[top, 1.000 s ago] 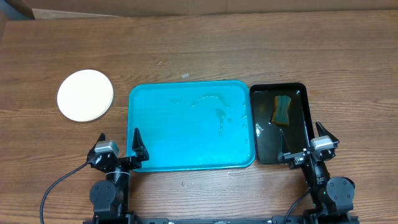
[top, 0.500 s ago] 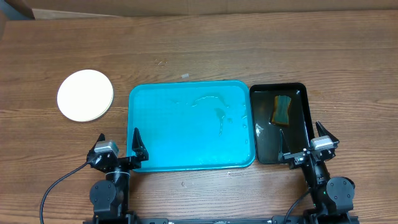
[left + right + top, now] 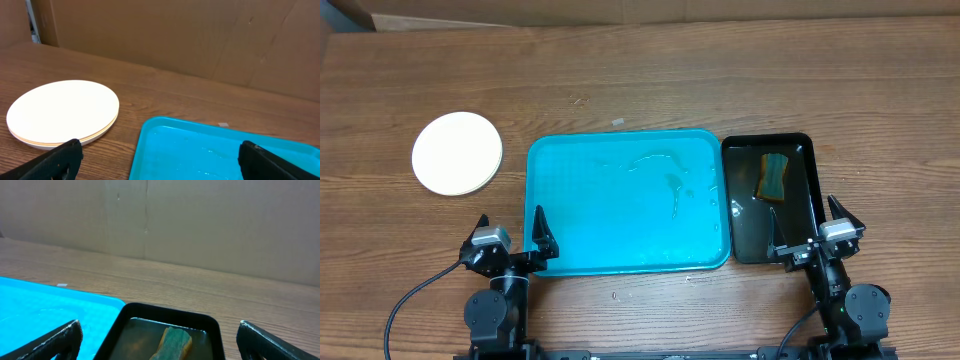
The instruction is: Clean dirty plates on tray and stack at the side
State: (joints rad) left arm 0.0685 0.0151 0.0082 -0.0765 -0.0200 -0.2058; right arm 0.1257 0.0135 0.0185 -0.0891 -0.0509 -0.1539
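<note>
The turquoise tray (image 3: 625, 200) lies mid-table, wet and with no plates on it; it also shows in the left wrist view (image 3: 210, 150) and the right wrist view (image 3: 45, 310). The plates (image 3: 457, 152) sit in one stack on the table left of the tray, pale top face up; in the left wrist view the stack (image 3: 62, 111) shows layered rims. My left gripper (image 3: 510, 235) is open and empty at the tray's near left corner. My right gripper (image 3: 812, 228) is open and empty at the near end of the black tray.
A smaller black tray (image 3: 802, 215) holding dark water stands against the turquoise tray's right side, with a yellow-and-green sponge (image 3: 774, 177) in its far half, also in the right wrist view (image 3: 172, 342). Cardboard boxes (image 3: 175, 35) line the table's far edge.
</note>
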